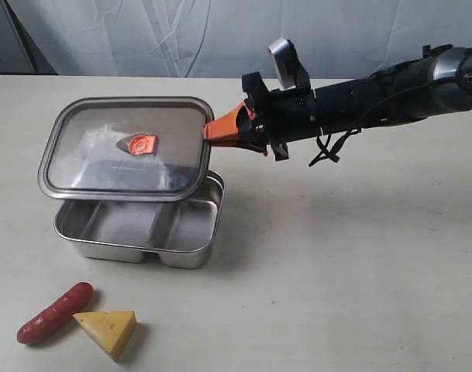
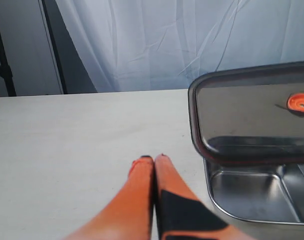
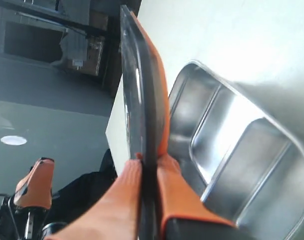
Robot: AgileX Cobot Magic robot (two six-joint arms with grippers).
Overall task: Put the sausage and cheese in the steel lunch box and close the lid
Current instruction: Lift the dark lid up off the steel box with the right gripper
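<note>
Steel lunch box point(image 1: 135, 249) lies partly hidden under lid point(image 1: 88, 159) pinched by right jaws.

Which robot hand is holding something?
The right gripper: it pinches the lid by its edge, held above the steel lunch box. The left gripper is shut with nothing between its fingers.

The pale beige tabletop point(image 1: 360, 256) carries three things, all on its left half. The steel lunch box point(image 1: 127, 252) stands flat at middle depth, with a divider that makes two compartments. Nearer, close to the front edge, the sausage point(image 1: 55, 313) lies slanted, and the cheese point(image 1: 108, 329) rests just beside it on the right.
</note>
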